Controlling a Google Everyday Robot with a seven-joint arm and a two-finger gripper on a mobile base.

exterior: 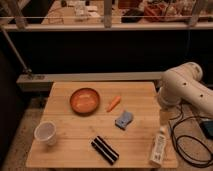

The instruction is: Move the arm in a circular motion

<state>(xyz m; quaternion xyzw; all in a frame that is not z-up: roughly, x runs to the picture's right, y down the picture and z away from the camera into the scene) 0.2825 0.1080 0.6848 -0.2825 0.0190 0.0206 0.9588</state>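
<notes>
The arm (183, 86) is a thick white tubular limb with rounded joints at the right edge of the wooden table (100, 150). It bends down beside the table's right side. Its small yellowish tip, the gripper (164, 116), hangs high above the table's right edge, above a white bottle (158, 146). The gripper touches nothing that I can see.
On the table lie an orange bowl (84, 100), a carrot (113, 103), a blue-grey sponge (123, 119), a white cup (46, 133) at front left and a black striped bar (105, 149). Dark cables (190, 140) lie on the floor at right. A rail and window wall stand behind.
</notes>
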